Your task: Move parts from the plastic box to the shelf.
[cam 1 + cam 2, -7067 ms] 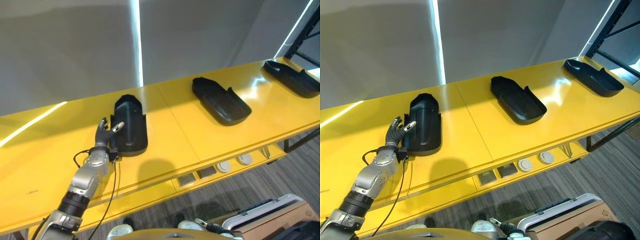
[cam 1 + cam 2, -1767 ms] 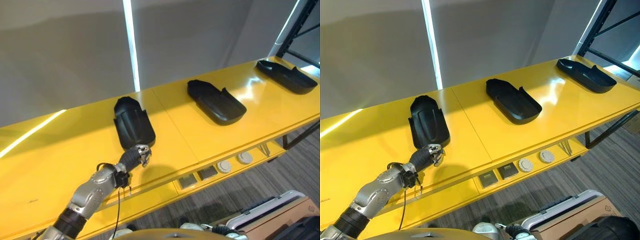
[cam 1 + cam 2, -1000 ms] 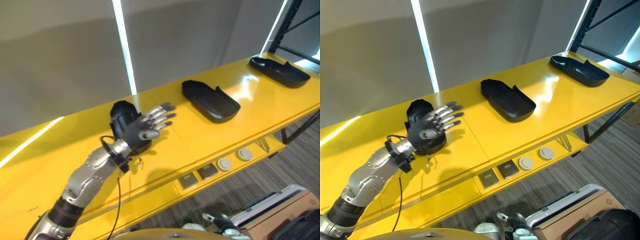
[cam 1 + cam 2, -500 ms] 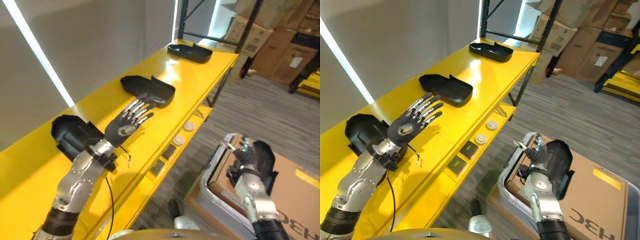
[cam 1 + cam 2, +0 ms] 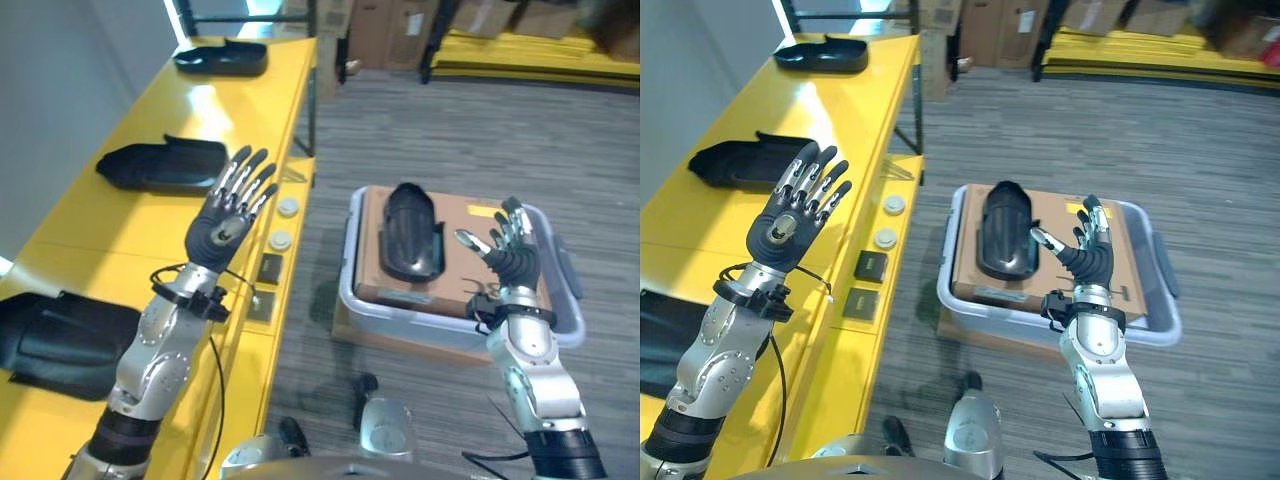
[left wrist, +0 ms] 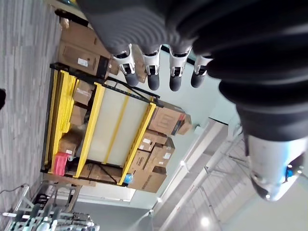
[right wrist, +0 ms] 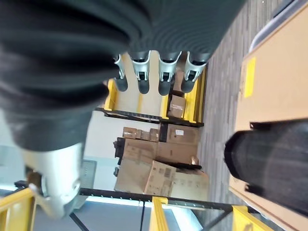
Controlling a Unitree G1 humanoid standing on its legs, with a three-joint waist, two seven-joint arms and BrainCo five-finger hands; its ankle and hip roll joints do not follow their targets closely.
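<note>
Both my hands are hanging in the air, fingers spread, gripping nothing.

My left hand (image 5: pixel 226 226) is hovering over the front edge of the yellow shelf (image 5: pixel 110 235), where three black parts (image 5: pixel 165 165) are lying beyond and beside it; my right hand (image 5: pixel 1088 256) is hovering above the plastic box (image 5: pixel 1152 328), just right of the black part (image 5: pixel 1004 243) lying on cardboard (image 5: pixel 1118 262) inside.

The right hand (image 7: pixel 154 77) holds its fingers straight beside a black part (image 7: pixel 269 168) lying on a cardboard sheet (image 7: pixel 274 82), stacked boxes (image 7: pixel 154 163) beyond.
</note>
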